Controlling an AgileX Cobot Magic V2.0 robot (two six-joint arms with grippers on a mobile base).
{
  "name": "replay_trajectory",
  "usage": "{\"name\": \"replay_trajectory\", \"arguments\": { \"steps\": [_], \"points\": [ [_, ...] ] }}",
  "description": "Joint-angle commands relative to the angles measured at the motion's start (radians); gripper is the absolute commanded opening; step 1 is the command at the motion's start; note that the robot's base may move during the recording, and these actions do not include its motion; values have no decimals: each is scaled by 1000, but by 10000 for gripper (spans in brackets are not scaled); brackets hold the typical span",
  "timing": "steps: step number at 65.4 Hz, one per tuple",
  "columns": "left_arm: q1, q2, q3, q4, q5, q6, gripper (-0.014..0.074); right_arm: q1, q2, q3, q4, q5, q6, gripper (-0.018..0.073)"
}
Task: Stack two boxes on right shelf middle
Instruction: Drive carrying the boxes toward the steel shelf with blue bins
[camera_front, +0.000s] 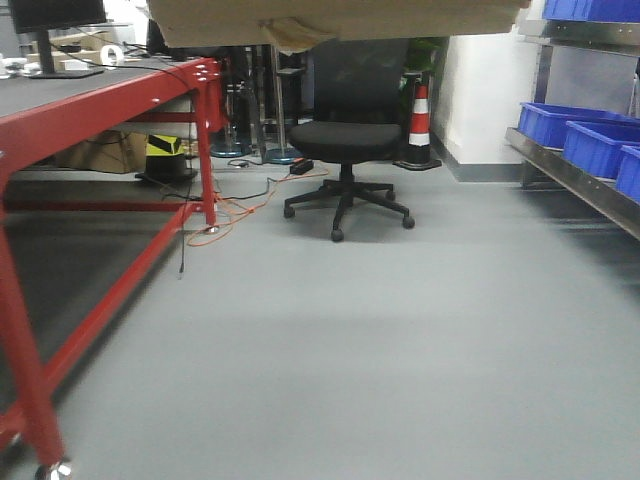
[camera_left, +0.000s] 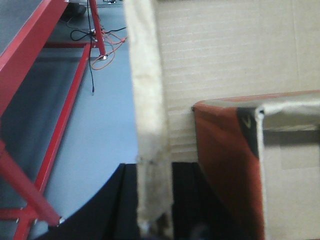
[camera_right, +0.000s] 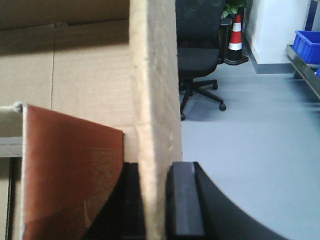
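Front view: you see neither gripper. The box (camera_front: 340, 18) hangs at the top edge. Only its brown underside and a tape curl (camera_front: 295, 35) show, above the far chair (camera_front: 345, 130). The shelf (camera_front: 575, 180) runs along the right with blue bins (camera_front: 600, 140) on it, well apart from the box. A red table (camera_front: 100, 110) is on the left.

Left wrist view: your left gripper (camera_left: 154, 210) is narrow, its black fingers (camera_left: 186, 200) pinching the box's upright wall edge from both sides. The face of the box (camera_left: 225, 45) is plain corrugated brown. A red-and-white carton (camera_left: 225, 165) sits inside against it.

Right wrist view: your right gripper (camera_right: 152, 200) is narrow too, one finger (camera_right: 184, 200) on each side of a wall of the box (camera_right: 155, 75), touching it. The carton's red side (camera_right: 70, 165) shows at the left, inside.
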Motion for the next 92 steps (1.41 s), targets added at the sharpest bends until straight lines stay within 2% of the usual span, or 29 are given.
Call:
{"name": "replay_trajectory", "arguments": {
  "steps": [1,92],
  "points": [
    [-4,-11,-9,-8,-45,-2,-111,5,-16,-13,3,-125,8,-142],
    [1,-11,-9,-9,-45,-2,-111,5,-16,-13,3,-125,8,-142]
  ]
}}
